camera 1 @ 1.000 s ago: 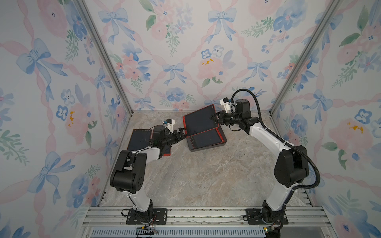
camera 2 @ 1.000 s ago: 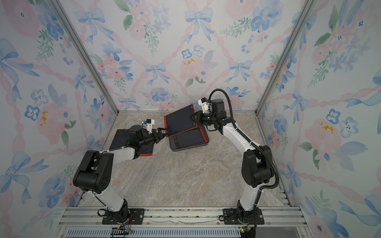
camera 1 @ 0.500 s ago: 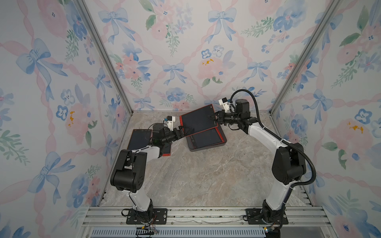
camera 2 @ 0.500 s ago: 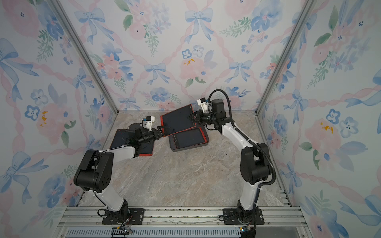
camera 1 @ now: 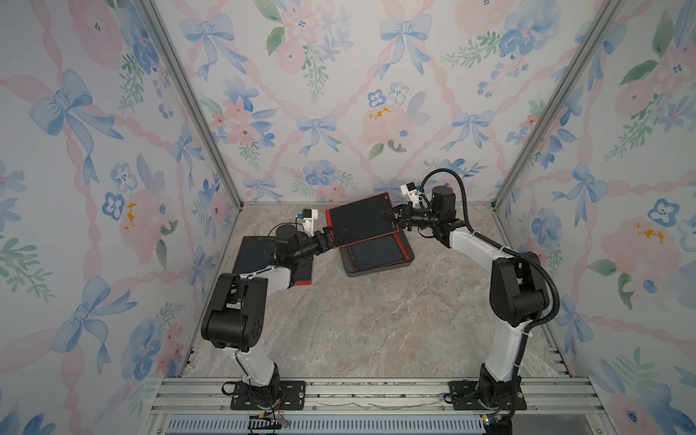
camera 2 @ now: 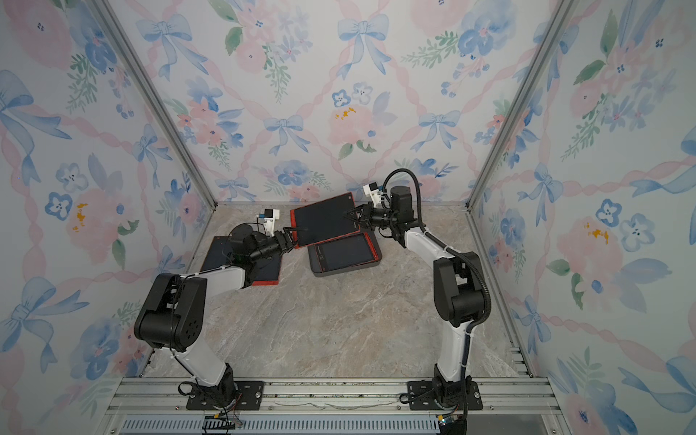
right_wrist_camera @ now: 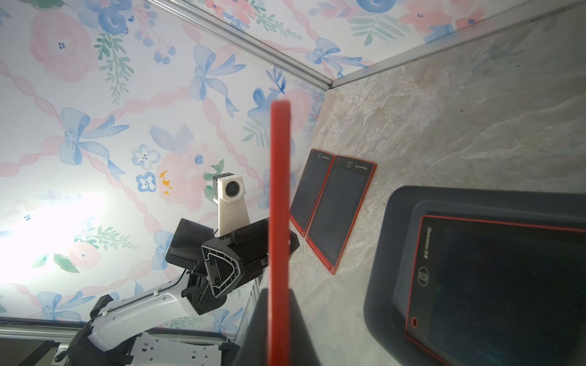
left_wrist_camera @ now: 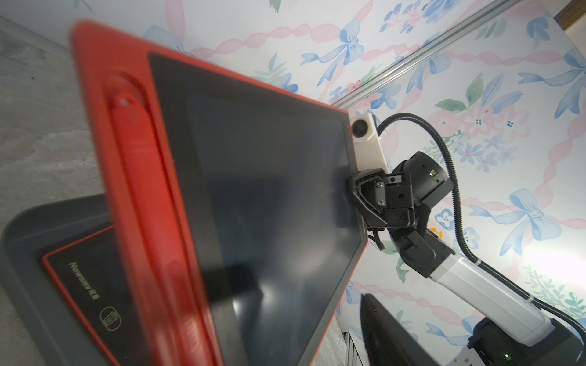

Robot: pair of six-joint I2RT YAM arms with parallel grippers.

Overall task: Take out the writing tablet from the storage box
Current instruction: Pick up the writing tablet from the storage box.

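A red-framed writing tablet (camera 1: 361,222) (camera 2: 324,222) hangs tilted in the air over the dark grey storage box (camera 1: 376,272) (camera 2: 346,272). My right gripper (camera 1: 389,218) (right_wrist_camera: 279,298) is shut on the tablet's right edge. My left gripper (camera 1: 333,235) (camera 2: 295,233) straddles the left edge, open. In the left wrist view one finger (left_wrist_camera: 387,332) stands clear of the tablet's screen (left_wrist_camera: 269,190); the other finger is hidden behind it. Another tablet (camera 1: 376,254) (right_wrist_camera: 507,285) lies flat in the box.
Two more red-framed tablets (right_wrist_camera: 317,190) (right_wrist_camera: 342,206) lie side by side on the marble table at the left, partly under my left arm (camera 1: 263,275). The floral back wall stands close behind the box. Bare marble (camera 1: 376,320) stretches toward the front rail.
The right gripper has held the tablet nearly still over the box. My left gripper has come up to its left edge, and its jaws have narrowed.
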